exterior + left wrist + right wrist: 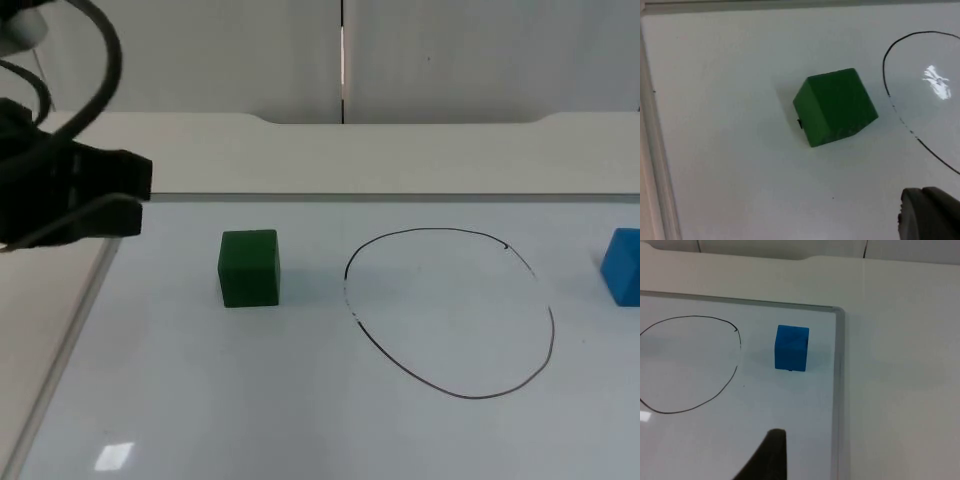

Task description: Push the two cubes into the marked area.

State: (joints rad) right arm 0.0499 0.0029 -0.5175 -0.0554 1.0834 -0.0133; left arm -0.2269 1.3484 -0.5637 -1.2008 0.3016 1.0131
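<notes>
The hand-drawn black oval (450,313) lies on the white board (250,400) covering the tabletop, its near edge closest to the camera. The green cube (249,267) sits just outside the oval on its left, apart from the line; the left wrist view shows the cube (834,106) upright beside the oval's curve (900,115). The blue cube (623,265) stands to the oval's right, also outside — in the right wrist view it (791,348) rests between the oval (690,365) and the board's raised edge (837,390). Farther back on the left, the left pincer (125,200) hovers over the board's rim, well apart from the green cube; whether it is open, I cannot tell. The right pincer's fingertip (767,457) points toward the blue cube — its state I cannot tell either.
</notes>
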